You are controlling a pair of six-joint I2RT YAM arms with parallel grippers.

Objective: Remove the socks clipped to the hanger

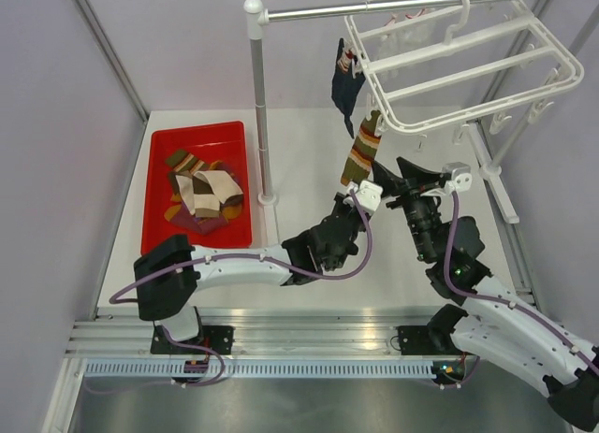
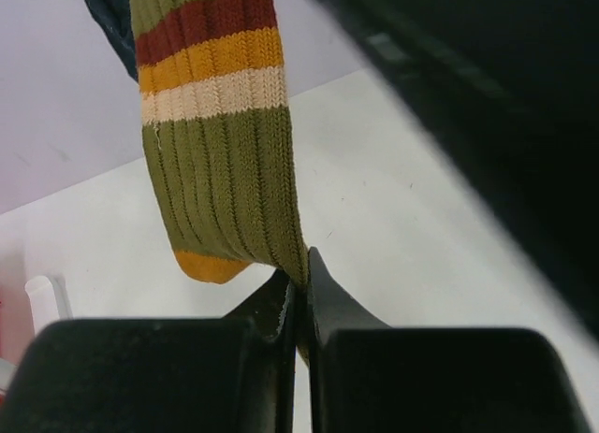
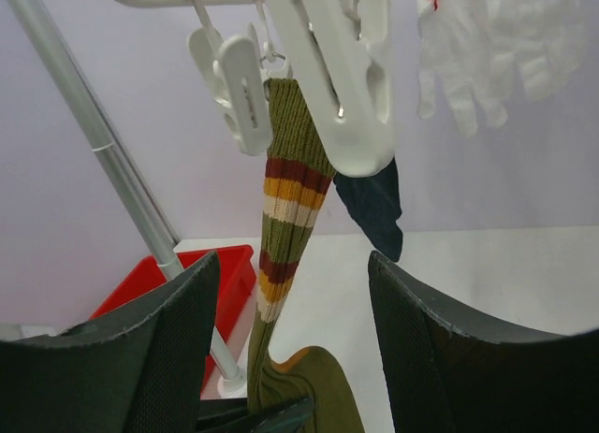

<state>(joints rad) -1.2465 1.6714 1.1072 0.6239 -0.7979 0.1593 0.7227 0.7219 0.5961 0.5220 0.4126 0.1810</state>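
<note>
The left gripper (image 2: 301, 276) is pinched shut on the bottom edge of the striped sock (image 3: 288, 204), which hangs down from the hanger (image 1: 404, 127). I think the step now is getting the top free: hold the sock a bit tight while the right gripper comes to grip it near its top, so the hanger does not swing. The right gripper (image 3: 292, 265) sits just under the hanger with its jaws wide apart and nothing in them. The sock's top goes up among the clips (image 3: 342, 96) right above it; I cannot tell which one bites it
</note>
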